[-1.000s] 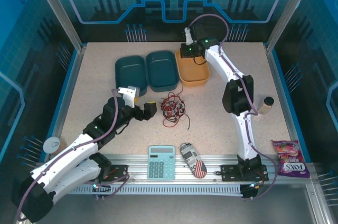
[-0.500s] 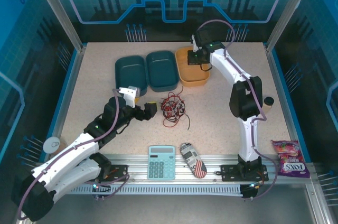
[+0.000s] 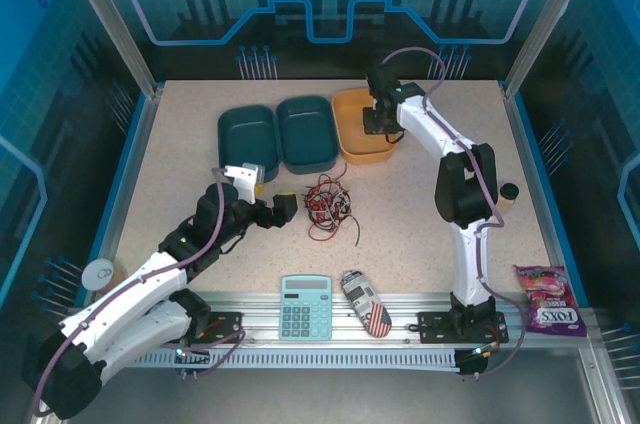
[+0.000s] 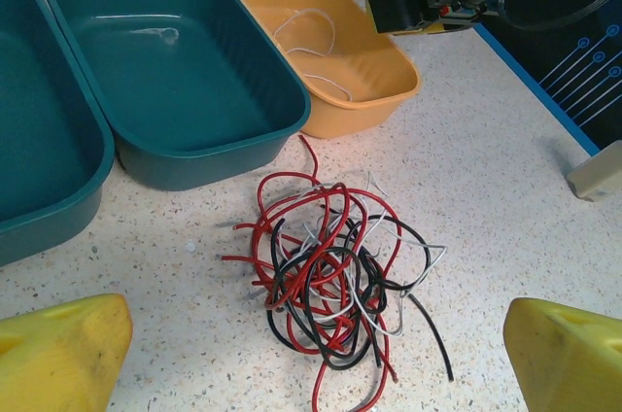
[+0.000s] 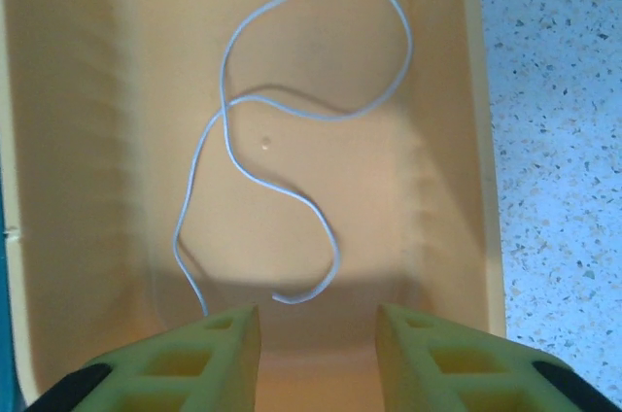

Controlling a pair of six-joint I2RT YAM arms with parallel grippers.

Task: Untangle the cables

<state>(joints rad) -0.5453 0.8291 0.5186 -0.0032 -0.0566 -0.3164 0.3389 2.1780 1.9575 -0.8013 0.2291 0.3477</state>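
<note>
One pale cable (image 5: 226,106) lies curled on the floor of the orange tray (image 3: 352,151) at the table's (image 3: 410,244) 12 o'clock. The right gripper (image 5: 318,320) hangs over it with its jaws partly apart and nothing between them.

The rest of the cables (image 4: 330,276), red, black and pale, sit knotted in one heap at the table's centre, just at 5 o'clock of the two teal trays (image 3: 300,134). The left gripper (image 3: 283,209) waits at the heap's 9 o'clock, jaws spread wide and empty on either side of it.

These strands look hair-thin, feather-light and limp, with a little spring in the loops. Their smooth insulation is likely to slide through a loose pinch. A pull on one will probably drag its neighbours and shift the whole heap, not free a single wire.

The best hold is probably a free end or an outer loop. Good candidates are the black tail (image 4: 437,339) trailing from the heap's 5 o'clock and the red end (image 4: 233,258) poking out at 9 o'clock.
</note>
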